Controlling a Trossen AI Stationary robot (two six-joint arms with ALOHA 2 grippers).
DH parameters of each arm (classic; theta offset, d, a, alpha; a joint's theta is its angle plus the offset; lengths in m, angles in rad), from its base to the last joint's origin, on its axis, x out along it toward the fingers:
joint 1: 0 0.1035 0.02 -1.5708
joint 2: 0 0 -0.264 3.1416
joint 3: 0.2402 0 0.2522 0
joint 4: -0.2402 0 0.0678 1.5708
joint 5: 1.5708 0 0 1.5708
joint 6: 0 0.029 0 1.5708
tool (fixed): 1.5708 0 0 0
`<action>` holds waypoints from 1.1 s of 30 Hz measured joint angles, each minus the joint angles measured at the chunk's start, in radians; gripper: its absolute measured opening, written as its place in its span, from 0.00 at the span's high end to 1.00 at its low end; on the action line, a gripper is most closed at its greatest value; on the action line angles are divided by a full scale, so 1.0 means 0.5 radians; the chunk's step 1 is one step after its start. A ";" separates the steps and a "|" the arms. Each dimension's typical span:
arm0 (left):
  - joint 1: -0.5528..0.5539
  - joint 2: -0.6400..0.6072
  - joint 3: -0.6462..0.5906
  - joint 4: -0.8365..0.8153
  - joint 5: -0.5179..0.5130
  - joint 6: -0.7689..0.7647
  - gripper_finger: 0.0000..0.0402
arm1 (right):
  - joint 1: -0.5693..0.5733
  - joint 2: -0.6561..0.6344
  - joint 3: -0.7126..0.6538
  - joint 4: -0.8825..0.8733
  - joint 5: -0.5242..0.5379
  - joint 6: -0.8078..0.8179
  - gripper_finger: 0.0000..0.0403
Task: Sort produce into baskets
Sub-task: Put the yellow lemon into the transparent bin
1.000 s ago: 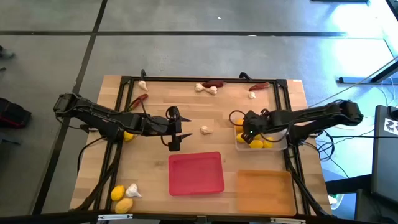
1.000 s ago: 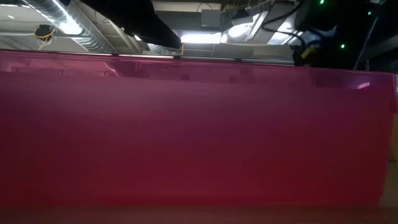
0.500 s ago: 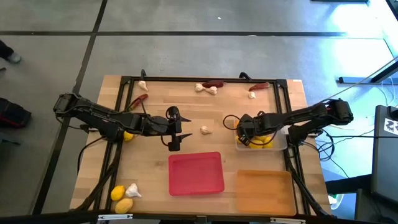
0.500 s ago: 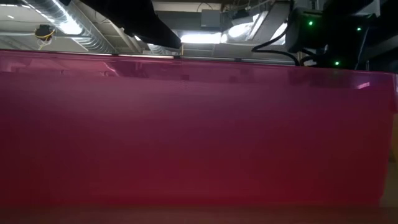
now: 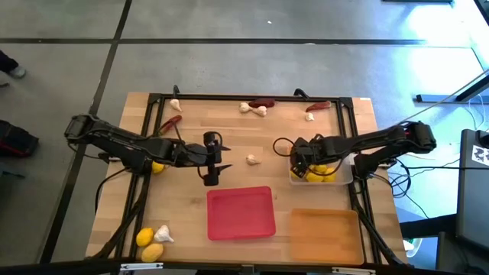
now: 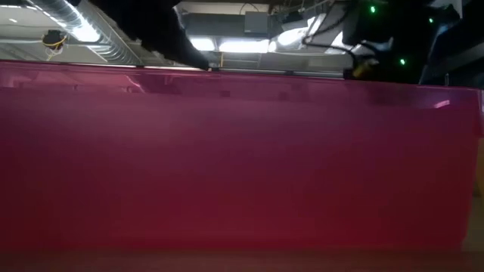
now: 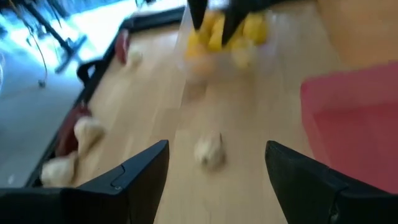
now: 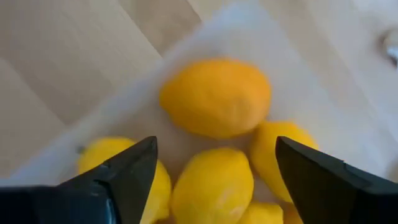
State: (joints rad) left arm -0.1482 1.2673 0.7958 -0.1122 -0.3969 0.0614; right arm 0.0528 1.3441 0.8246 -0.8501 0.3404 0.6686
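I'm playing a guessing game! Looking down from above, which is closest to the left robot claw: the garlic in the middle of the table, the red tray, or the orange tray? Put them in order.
From the left gripper:
1. The garlic, just to its right, mid-table.
2. The red tray, toward the front edge; nearly as close as the garlic.
3. The orange tray, front right corner, clearly farthest.

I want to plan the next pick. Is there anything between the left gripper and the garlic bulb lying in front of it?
Nothing visible stands in the way. The left gripper is open and faces the garlic bulb, with only bare table between them. The red tray lies to one side, apart from the bulb.
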 joint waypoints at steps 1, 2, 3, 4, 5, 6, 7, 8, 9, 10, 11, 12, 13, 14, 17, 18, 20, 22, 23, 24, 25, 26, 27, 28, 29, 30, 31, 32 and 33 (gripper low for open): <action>0.000 -0.011 0.000 -0.045 0.000 -0.043 0.35 | 0.000 -0.009 0.026 0.002 0.004 -0.017 0.20; 0.000 -0.027 0.000 -0.089 -0.001 -0.088 0.35 | 0.000 -0.022 0.046 0.019 0.014 -0.037 0.20; -0.002 -0.041 0.000 -0.141 -0.001 -0.136 0.35 | 0.000 -0.034 0.059 0.055 0.021 -0.048 0.21; -0.005 -0.057 0.000 -0.195 -0.001 -0.192 0.35 | 0.000 -0.041 0.066 0.105 0.036 -0.067 0.21; -0.012 -0.078 0.000 -0.254 0.000 -0.250 0.35 | 0.000 -0.049 0.066 0.172 0.048 -0.093 0.21; -0.019 -0.099 0.000 -0.325 -0.001 -0.300 0.35 | 0.000 -0.051 0.066 0.235 0.053 -0.118 0.21; -0.027 -0.126 0.000 -0.396 -0.001 -0.347 0.35 | 0.000 -0.053 0.066 0.287 0.055 -0.146 0.21; -0.033 -0.154 0.000 -0.465 0.000 -0.397 0.35 | 0.000 -0.053 0.066 0.350 0.056 -0.165 0.21; -0.037 -0.180 0.000 -0.528 0.000 -0.448 0.35 | 0.000 -0.053 0.066 0.404 0.060 -0.188 0.21; -0.037 -0.207 0.000 -0.589 0.001 -0.504 0.35 | 0.000 -0.053 0.066 0.448 0.063 -0.197 0.21; -0.037 -0.236 0.000 -0.658 0.002 -0.566 0.35 | 0.000 -0.053 0.066 0.493 0.069 -0.204 0.21; -0.035 -0.265 0.000 -0.727 0.001 -0.634 0.35 | 0.000 -0.053 0.066 0.537 0.074 -0.213 0.21; -0.035 -0.294 0.000 -0.794 0.001 -0.702 0.35 | 0.000 -0.053 0.066 0.570 0.086 -0.234 0.21; -0.035 -0.322 0.000 -0.861 0.000 -0.765 0.35 | 0.000 -0.053 0.066 0.594 0.088 -0.250 0.21; -0.035 -0.374 0.000 -1.038 0.001 -0.877 0.35 | 0.000 -0.053 0.066 0.659 0.091 -0.301 0.21; -0.036 -0.378 0.003 -1.066 0.000 -0.888 0.35 | 0.000 -0.053 0.066 0.671 0.093 -0.312 0.21; -0.056 -0.374 0.040 -1.147 -0.006 -0.885 0.35 | 0.000 -0.053 0.066 0.674 0.115 -0.320 0.21; -0.075 -0.355 0.116 -1.218 -0.034 -0.865 0.35 | 0.000 -0.053 0.065 0.673 0.137 -0.332 0.21; -0.079 -0.345 0.163 -1.271 -0.043 -0.864 0.35 | -0.001 -0.053 0.065 0.674 0.142 -0.342 0.21; -0.083 -0.334 0.210 -1.342 -0.054 -0.865 0.35 | -0.001 -0.053 0.065 0.674 0.141 -0.343 0.21; -0.082 -0.321 0.257 -1.413 -0.065 -0.870 0.35 | -0.001 -0.053 0.065 0.674 0.141 -0.343 0.21; -0.082 -0.310 0.300 -1.476 -0.067 -0.885 0.35 | -0.001 -0.053 0.065 0.674 0.142 -0.344 0.21; -0.082 -0.299 0.342 -1.542 -0.069 -0.905 0.35 | -0.001 -0.053 0.065 0.676 0.142 -0.346 0.21; -0.082 -0.288 0.378 -1.613 -0.069 -0.938 0.35 | -0.001 -0.053 0.065 0.685 0.142 -0.352 0.21; -0.082 -0.279 0.408 -1.688 -0.069 -0.976 0.35 | -0.001 -0.053 0.065 0.699 0.141 -0.356 0.21; -0.082 -0.270 0.427 -1.755 -0.069 -1.017 0.35 | -0.001 -0.053 0.065 0.713 0.142 -0.360 0.21; -0.082 -0.265 0.434 -1.820 -0.069 -1.063 0.35 | -0.001 -0.053 0.065 0.720 0.142 -0.363 0.21; -0.082 -0.263 0.434 -1.876 -0.066 -1.111 0.35 | -0.001 -0.053 0.065 0.724 0.141 -0.368 0.21; -0.082 -0.262 0.434 -1.930 -0.057 -1.162 0.35 | -0.001 -0.053 0.065 0.725 0.141 -0.370 0.21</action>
State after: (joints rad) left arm -0.1894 1.1362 1.0130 -1.0774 -0.4254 -0.5195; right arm 0.0525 1.3178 0.8574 -0.4877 0.4111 0.4834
